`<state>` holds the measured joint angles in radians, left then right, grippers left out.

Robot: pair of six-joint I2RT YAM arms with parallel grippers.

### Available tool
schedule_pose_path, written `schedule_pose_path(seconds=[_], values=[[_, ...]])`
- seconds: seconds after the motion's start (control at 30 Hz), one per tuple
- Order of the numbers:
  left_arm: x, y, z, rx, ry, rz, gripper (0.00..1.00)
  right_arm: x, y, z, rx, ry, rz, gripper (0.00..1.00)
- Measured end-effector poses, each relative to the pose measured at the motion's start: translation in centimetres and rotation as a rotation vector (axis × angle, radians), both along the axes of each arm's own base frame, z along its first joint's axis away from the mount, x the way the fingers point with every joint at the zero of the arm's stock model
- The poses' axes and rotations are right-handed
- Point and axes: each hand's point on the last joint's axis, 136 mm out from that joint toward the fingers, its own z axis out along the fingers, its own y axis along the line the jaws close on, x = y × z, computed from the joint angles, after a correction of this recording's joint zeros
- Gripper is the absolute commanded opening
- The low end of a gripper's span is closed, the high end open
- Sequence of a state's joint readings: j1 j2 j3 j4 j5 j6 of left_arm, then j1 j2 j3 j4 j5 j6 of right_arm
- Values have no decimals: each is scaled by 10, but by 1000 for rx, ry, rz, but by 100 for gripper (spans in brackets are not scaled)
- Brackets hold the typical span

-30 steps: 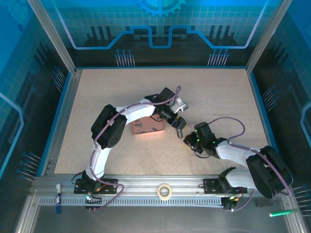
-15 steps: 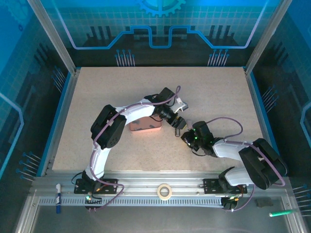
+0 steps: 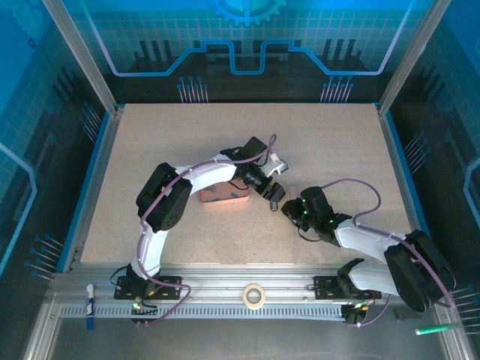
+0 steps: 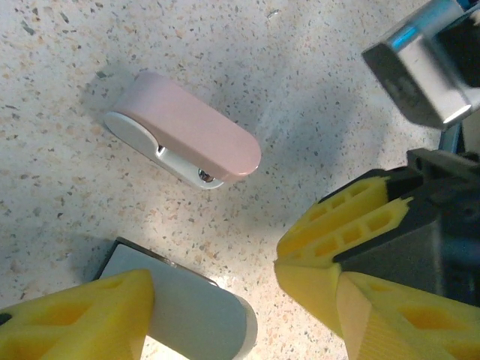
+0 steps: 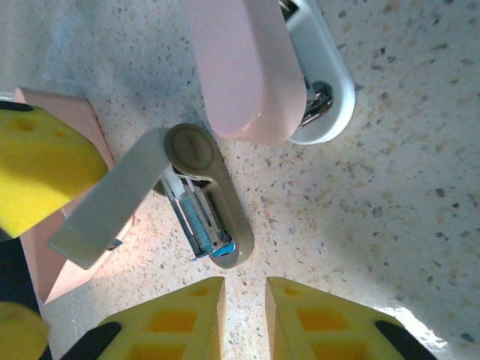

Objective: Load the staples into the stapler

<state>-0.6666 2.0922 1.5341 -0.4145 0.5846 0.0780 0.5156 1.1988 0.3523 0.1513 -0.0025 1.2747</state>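
We start with the staples [image 3: 216,196]. From above they are just a few dark specks in the pink tray [image 3: 225,202], too small for us to tell one from another. Right beside that tray lies the grey stapler [image 5: 214,225], and it is open. Its lid [image 5: 112,199] is swung up toward the tray and the channel [image 5: 196,217] is bared, showing a pale blue strip and a blue block at the free end. Whether any staples sit in there, we cannot tell.

A yellow finger [image 5: 41,169] of the left hand [image 4: 214,274] is up against that lid. On the left wrist camera we see this hand standing wide. One finger is at the lid's side and the other is well clear of it with bare tabletop between, so it grips nothing.

The right hand [image 5: 245,285] hangs over the stapler's free end. Its fingers are drawn in to a thin slit, and we see nothing in that slit.

Just past the grey stapler's hinge lies a pink stapler [image 5: 240,67], its pink top down over a white base, apart from both hands. It all rests on the speckled tabletop [image 5: 390,187]. In the overhead view, the two hands nearly meet near its middle.
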Motion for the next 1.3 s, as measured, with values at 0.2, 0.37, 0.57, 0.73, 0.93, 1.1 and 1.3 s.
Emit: schedule_pose_path(seconds=[0.2,0.37,0.57,0.73,0.93,1.1,1.3], values=[[-5,2,-2,0,16,-6,66,-4,-11,4,-28,-2,-11,25],[-10,5,-8,8,33,-8,66,-7,-17,5,-60,4,-4,28],[-10,5,-8,8,33,-8,66,-4,-16,15,-87,-4,22,31],[-11,6,-7,6,43,2,72,3,-13,27,-97,-31,44,33],[-2,11,8,-26,53,80,75,13,-5,35,-108,-44,78,35],[19,20,38,-96,11,160,75,22,5,37,-114,-34,124,36],[33,31,60,-150,-22,219,75,31,16,30,-123,-2,170,36]])
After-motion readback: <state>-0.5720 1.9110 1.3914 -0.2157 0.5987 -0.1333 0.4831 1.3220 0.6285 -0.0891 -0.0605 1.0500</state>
